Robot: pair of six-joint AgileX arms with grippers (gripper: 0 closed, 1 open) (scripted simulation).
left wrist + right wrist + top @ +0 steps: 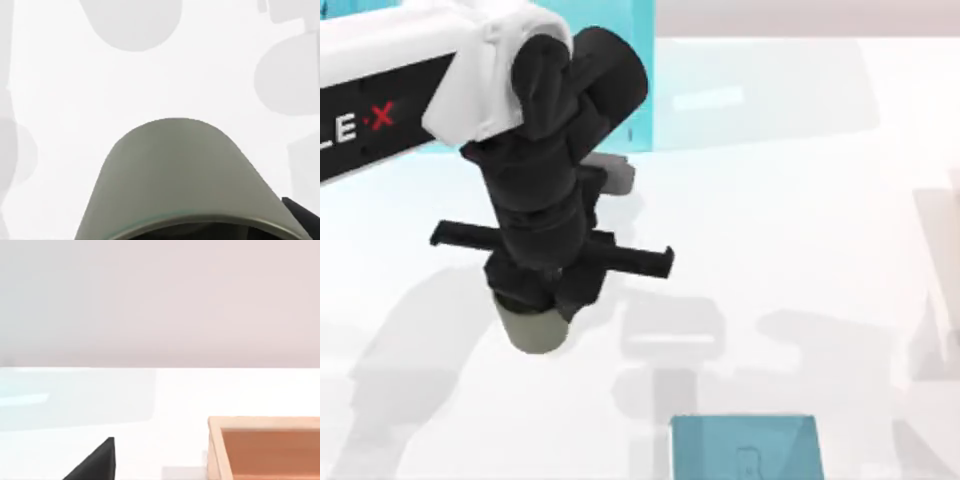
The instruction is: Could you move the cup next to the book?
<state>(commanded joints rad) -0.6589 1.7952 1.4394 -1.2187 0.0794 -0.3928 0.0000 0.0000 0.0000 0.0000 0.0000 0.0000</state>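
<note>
The cup (pixel 533 330) sat directly beneath the left gripper (pixel 542 300), its pale grey-beige wall protruding past the black gripper body toward the near edge of the table. In the left wrist view the cup (pixel 175 175) lay right under the camera, rim closest to the lens and its axis running away along the gripper's line of sight, so its long axis matched the gripper's own. The gripper's black fingers (pixel 582 285) flanked the cup's wall at the rim, one inside the cup and one outside, and appeared clamped on it; contact with the table (pixel 800 230) beneath could not be judged.

The book (pixel 745 448) lay flat at the near edge, to the gripper's right and nearer than it, well apart from the cup. Bare white table separated the two. The turquoise shelf unit (pixel 640 90) stood behind the left arm at the far side.

The right wrist view showed open table and the corner of a wooden tray (pixel 265 445). Whether the right gripper was open or closed could not be told.
</note>
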